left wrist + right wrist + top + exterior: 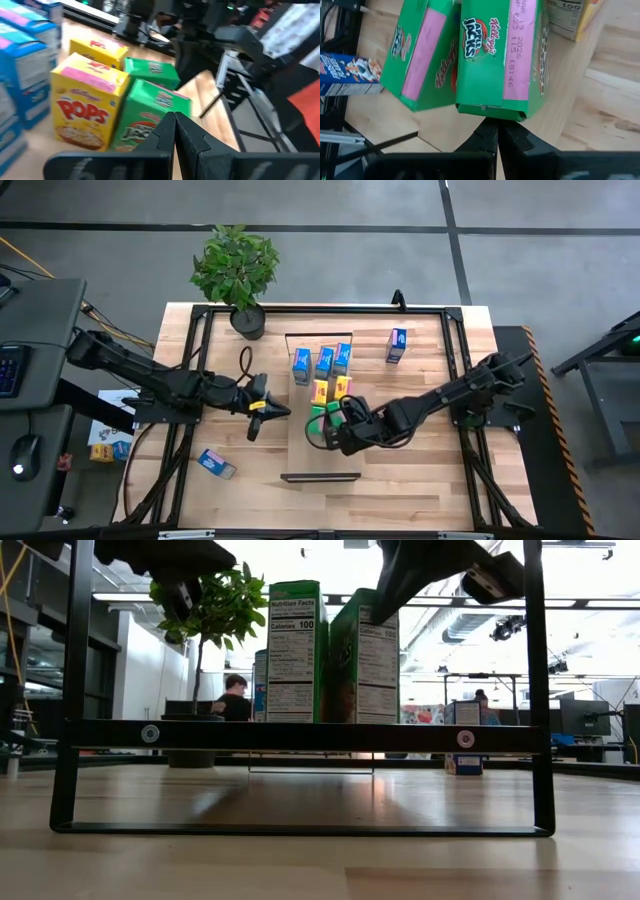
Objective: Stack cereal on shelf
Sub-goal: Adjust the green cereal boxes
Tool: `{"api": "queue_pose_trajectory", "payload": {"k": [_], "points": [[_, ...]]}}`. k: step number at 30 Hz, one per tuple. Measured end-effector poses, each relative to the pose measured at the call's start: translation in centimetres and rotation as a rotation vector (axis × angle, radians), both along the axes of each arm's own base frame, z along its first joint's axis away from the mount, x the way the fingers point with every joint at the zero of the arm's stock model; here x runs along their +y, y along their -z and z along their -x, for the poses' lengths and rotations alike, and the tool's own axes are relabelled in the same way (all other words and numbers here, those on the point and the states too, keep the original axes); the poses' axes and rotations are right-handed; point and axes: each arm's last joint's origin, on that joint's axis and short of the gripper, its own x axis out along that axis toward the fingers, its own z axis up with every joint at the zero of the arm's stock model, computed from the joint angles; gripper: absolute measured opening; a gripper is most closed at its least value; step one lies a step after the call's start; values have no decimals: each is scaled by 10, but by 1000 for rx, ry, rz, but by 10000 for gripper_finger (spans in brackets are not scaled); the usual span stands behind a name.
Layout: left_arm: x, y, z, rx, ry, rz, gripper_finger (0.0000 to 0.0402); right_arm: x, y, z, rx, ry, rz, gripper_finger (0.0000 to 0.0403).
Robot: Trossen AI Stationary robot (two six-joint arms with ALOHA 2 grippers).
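Several small cereal boxes stand upright on the light-wood shelf board (300, 450): three blue (322, 362), two yellow (331, 389) and two green (322, 413). One blue box (397, 345) stands on the table right of the shelf. Another blue box (215, 464) lies on the table at the near left. My right gripper (338, 423) is shut, its tips at the top edge of a green box (495, 55). My left gripper (270, 409) is shut and empty, just left of the shelf and level with the green boxes (150, 112). My right gripper's shut fingertips (496, 131) stand at the top end edge (490, 112) of the green box that is farther from the table's left edge, coming slanting down from the table's right and near side. I cannot tell whether they touch it. The box stands upright on the shelf.
A potted plant (238, 270) stands at the far left corner of the table. A black metal frame (455, 380) runs around the tabletop. The shelf's near bracket (300, 735) spans the low view. The near third of the shelf board is bare.
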Motion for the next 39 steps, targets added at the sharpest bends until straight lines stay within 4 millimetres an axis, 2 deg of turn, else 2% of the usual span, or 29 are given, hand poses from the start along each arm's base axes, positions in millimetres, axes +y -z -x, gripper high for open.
{"api": "queue_pose_trajectory", "payload": {"k": [8, 16, 22, 27, 33, 39], "points": [[5, 3, -1, 35, 5, 18, 0, -7, -5, 0, -3, -20, 22, 0], [-23, 8, 0, 46, 67, 103, 0, -17, -31, 23, -1, -19, 81, 0], [-59, 26, -17, 6, 132, 220, 0, -23, -47, 35, -33, -17, 108, 0], [-76, 34, -39, 55, 120, 283, 0, -26, -53, 38, -62, 12, 139, 0], [-82, 38, -61, 82, 83, 308, 0, -27, -52, 40, -50, 26, 149, 0], [-71, 46, -69, 120, 2, 326, 0, -27, -52, 41, -38, 27, 153, 0]]}}
